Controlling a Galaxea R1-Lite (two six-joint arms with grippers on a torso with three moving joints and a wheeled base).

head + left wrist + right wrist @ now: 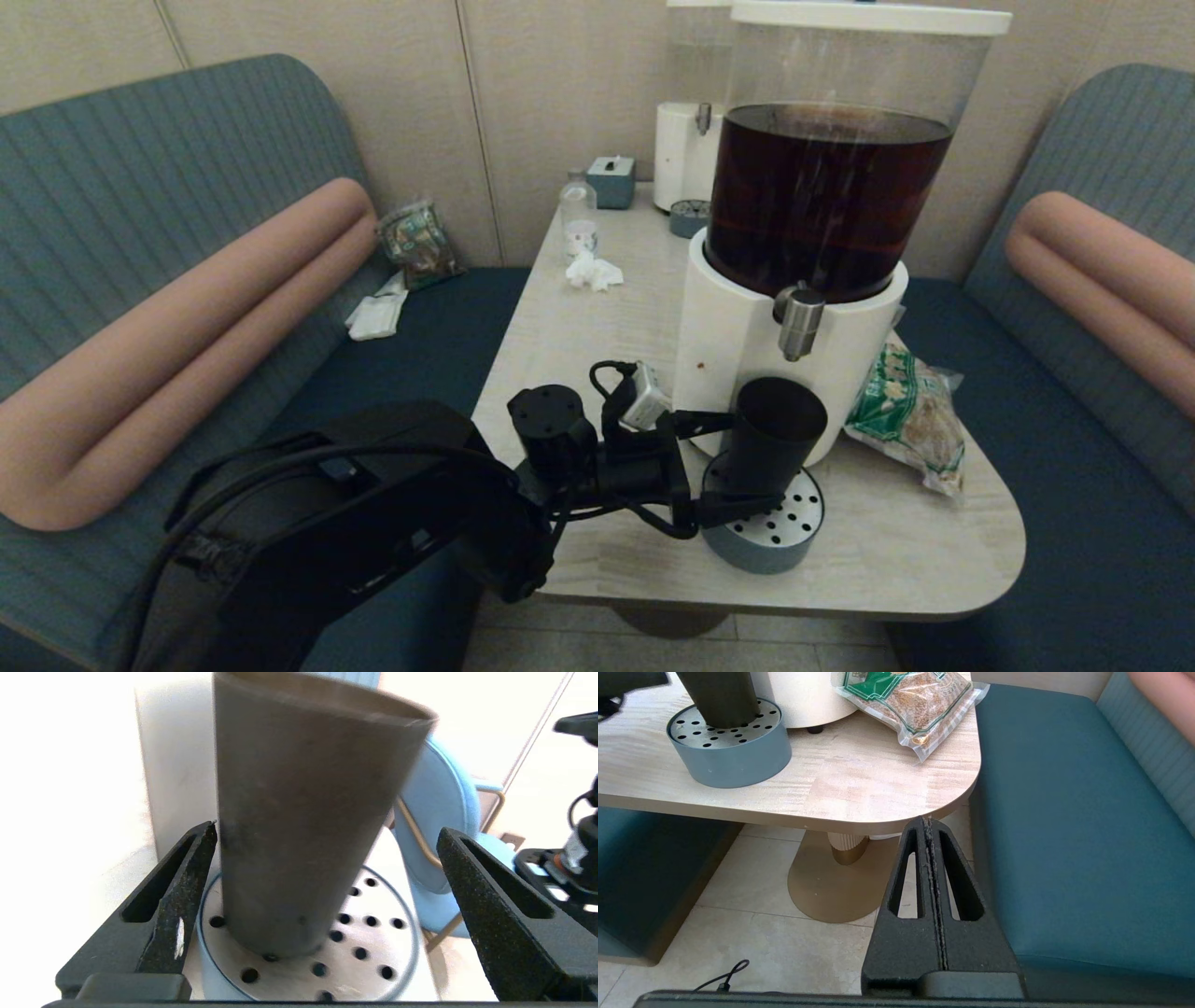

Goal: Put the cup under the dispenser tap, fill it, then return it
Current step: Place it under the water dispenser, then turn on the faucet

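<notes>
The matte black cup [773,431] stands upright on the grey perforated drip tray [780,539], directly below the brushed-steel dispenser tap [800,321] of the white-based dispenser [738,345] with dark brown liquid. My left gripper [724,467] is open, its fingers either side of the cup [299,826]; one finger [187,877] nearly touches the cup wall, the other finger [486,891] stands well apart. No liquid shows falling from the tap. My right gripper [928,826] is shut and empty, parked low beside the table's near right corner, out of the head view.
A green snack bag [910,415] lies right of the dispenser. Farther back are a paler dispenser [686,149], a clear bottle [578,213], a crumpled tissue [593,273] and a small grey box [612,179]. Teal benches flank the table [896,551].
</notes>
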